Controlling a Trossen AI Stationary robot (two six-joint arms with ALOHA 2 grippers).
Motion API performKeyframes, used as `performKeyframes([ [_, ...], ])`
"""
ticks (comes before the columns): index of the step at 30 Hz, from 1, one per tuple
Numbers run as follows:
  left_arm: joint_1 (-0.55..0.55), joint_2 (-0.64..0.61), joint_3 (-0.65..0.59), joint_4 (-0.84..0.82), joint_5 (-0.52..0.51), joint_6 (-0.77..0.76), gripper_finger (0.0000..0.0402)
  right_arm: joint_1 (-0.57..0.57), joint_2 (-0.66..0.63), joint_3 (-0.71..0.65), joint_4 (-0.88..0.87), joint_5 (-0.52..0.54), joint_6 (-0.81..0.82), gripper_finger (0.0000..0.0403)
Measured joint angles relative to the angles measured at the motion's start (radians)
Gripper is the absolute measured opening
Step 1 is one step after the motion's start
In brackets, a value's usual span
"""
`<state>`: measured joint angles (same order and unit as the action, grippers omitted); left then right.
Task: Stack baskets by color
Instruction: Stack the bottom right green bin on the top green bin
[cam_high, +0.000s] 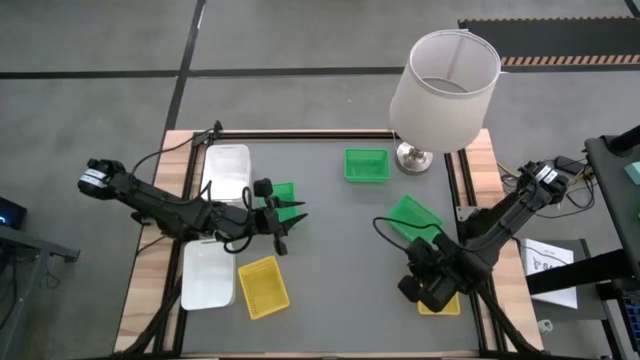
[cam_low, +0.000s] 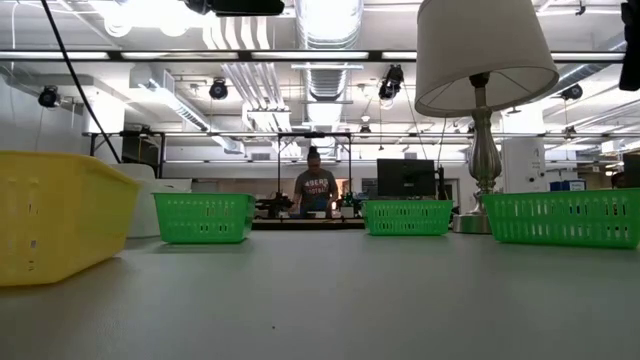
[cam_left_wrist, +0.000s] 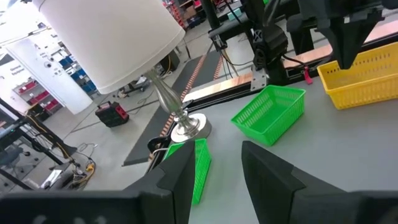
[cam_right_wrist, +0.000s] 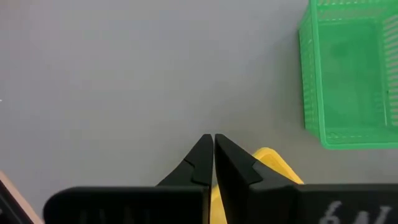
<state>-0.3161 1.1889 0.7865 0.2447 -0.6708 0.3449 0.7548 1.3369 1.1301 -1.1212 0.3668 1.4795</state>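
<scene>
Three green baskets stand on the grey table: one (cam_high: 283, 191) beside my left gripper, one (cam_high: 366, 165) near the lamp, one (cam_high: 413, 217) toward the right. Two white baskets (cam_high: 228, 170) (cam_high: 208, 275) lie at the left, with a yellow basket (cam_high: 264, 286) near the front. My left gripper (cam_high: 293, 230) hovers open and level above the table, with nothing between its fingers (cam_left_wrist: 180, 180). My right gripper (cam_right_wrist: 210, 140) points steeply down, shut, over a second yellow basket (cam_high: 446, 303) at the front right. My right gripper stands shut over a corner (cam_right_wrist: 267, 163) of the yellow basket, coming from above. Its fingers are well above the basket, so it does not touch the basket.
A lamp with a large white shade (cam_high: 445, 88) and metal foot (cam_high: 413, 156) stands at the far right. Wooden strips edge the table on both sides. A person (cam_low: 315, 190) stands far behind the table. Bare grey surface lies in the middle.
</scene>
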Motion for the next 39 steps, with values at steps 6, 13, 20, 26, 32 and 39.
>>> performKeyframes([
  [6, 0.000, 0.005, -0.005, 0.000, 0.000, -0.024, 0.0116, -0.001, 0.000, -0.034, -0.001, 0.022, -0.017, 0.0008],
  [13, 0.000, 0.018, -0.008, 0.000, 0.014, -0.057, 0.0116, -0.047, -0.001, -0.061, -0.006, 0.166, -0.108, 0.0009],
  [20, -0.001, 0.032, -0.007, 0.002, 0.036, -0.131, 0.0116, -0.124, -0.002, -0.077, 0.020, 0.346, -0.248, 0.0021],
  [26, -0.002, 0.050, -0.003, 0.023, 0.040, -0.136, 0.0116, -0.209, -0.020, -0.121, 0.047, 0.276, -0.317, 0.0074],
  [32, -0.002, 0.050, -0.004, 0.025, 0.040, -0.157, 0.0116, -0.305, -0.030, -0.128, 0.050, 0.202, -0.402, 0.0136],
  [39, -0.002, 0.049, -0.002, 0.066, 0.040, -0.157, 0.0116, -0.354, -0.032, -0.122, 0.054, 0.311, -0.415, 0.0177],
])
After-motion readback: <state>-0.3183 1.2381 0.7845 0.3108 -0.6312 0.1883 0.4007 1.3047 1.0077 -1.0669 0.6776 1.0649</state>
